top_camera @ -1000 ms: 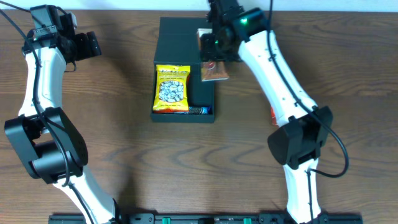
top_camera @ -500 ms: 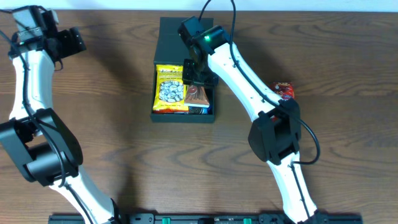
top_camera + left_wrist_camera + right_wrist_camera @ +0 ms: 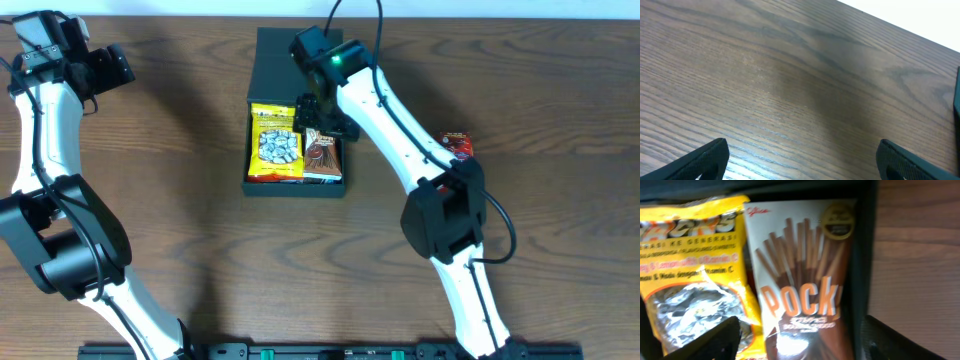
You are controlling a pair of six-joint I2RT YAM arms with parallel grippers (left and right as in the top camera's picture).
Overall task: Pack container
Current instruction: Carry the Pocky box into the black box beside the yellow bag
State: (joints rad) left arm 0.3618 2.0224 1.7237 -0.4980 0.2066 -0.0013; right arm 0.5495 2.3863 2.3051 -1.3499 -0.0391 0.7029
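The black container [image 3: 270, 50] sits at the table's back centre with its lid open. Inside lie a yellow snack packet [image 3: 275, 142] on the left and a brown Pocky packet [image 3: 322, 155] on the right. Both show in the right wrist view, the yellow packet [image 3: 695, 270] beside the Pocky packet [image 3: 802, 280]. My right gripper [image 3: 322, 118] hovers over the container's back part, open and empty, with the Pocky packet lying between its fingers [image 3: 800, 345]. My left gripper [image 3: 112, 68] is open and empty at the far left back, over bare wood [image 3: 800, 157].
A small red snack packet [image 3: 457, 144] lies on the table right of the container, partly behind the right arm. The table's white back edge [image 3: 920, 20] runs close to the left gripper.
The Pocky packet has left my right gripper and now lies flat in the container beside the yellow packet. The right gripper has opened. The left arm has barely moved.
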